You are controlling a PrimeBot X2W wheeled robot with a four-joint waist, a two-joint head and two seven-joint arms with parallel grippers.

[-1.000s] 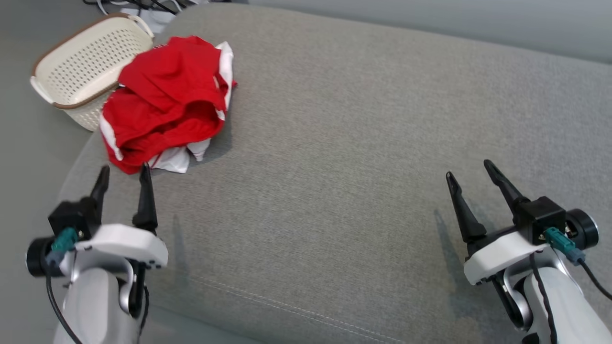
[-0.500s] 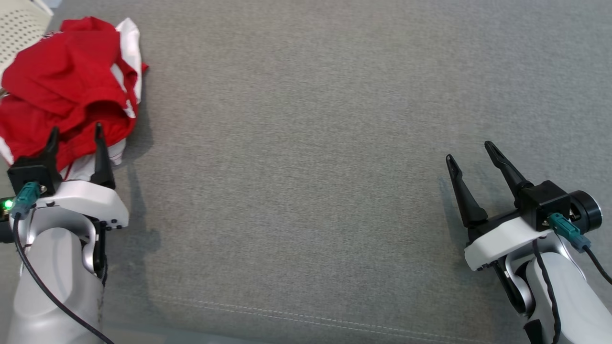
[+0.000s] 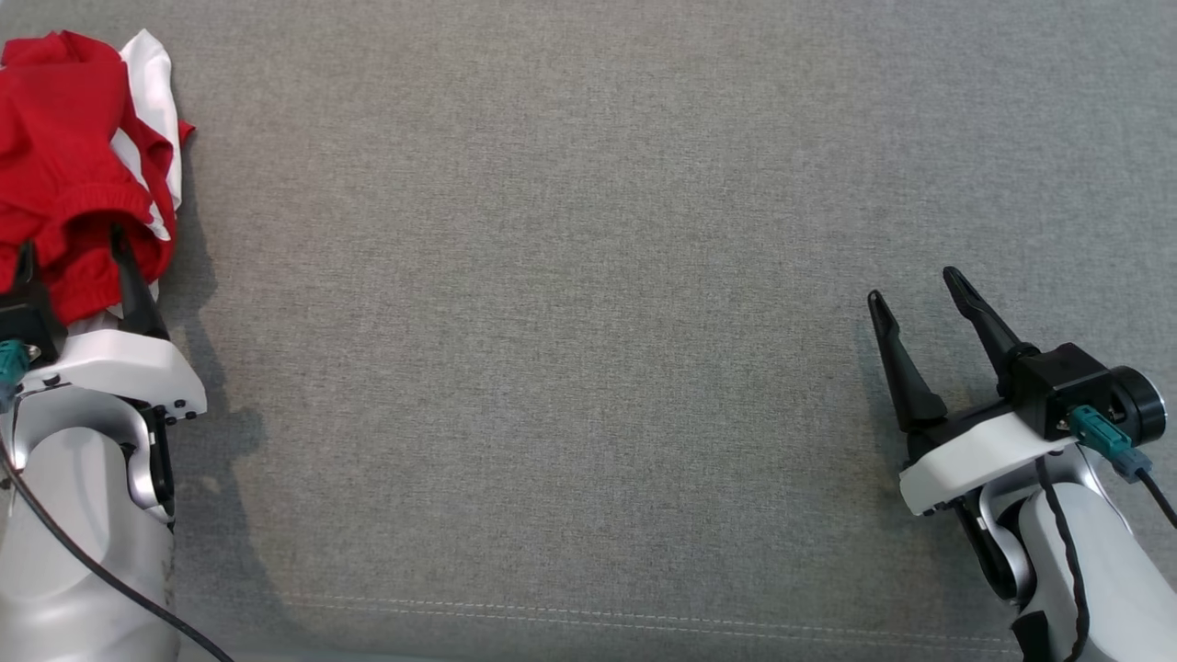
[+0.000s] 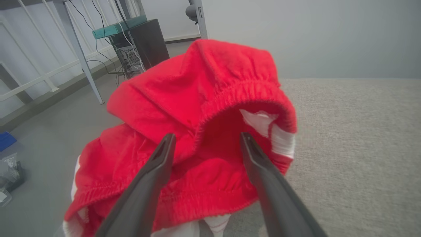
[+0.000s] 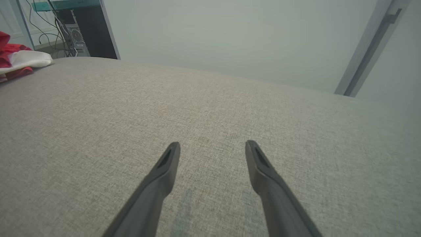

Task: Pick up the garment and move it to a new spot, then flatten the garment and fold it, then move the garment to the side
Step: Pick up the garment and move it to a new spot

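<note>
The garment (image 3: pixel 64 175) is a crumpled heap of red cloth with white panels and an elastic waistband, lying at the far left of the grey cushion (image 3: pixel 588 276). My left gripper (image 3: pixel 72 248) is open, its two dark fingers reaching over the heap's near edge. In the left wrist view the garment (image 4: pixel 197 108) bulges right in front of the left gripper (image 4: pixel 205 138), with the waistband between the fingertips and nothing clamped. My right gripper (image 3: pixel 910 287) stands open over bare cushion at the right. The right wrist view has the right gripper (image 5: pixel 212 144) above cloth-free fabric, the garment (image 5: pixel 16 59) far off left.
A stitched seam (image 3: pixel 588 614) runs along the cushion's near edge. Beyond the cushion's left end stand a dark computer case (image 4: pixel 144 42), cables, and a white metal rail (image 4: pixel 49 70) on the grey floor. A pale wall (image 5: pixel 230 36) lies behind the cushion.
The head camera has swung right and down, so the garment slid to the picture's left edge and the basket left the frame. The left gripper has reached forward over the garment's near edge. The right arm also moved.
</note>
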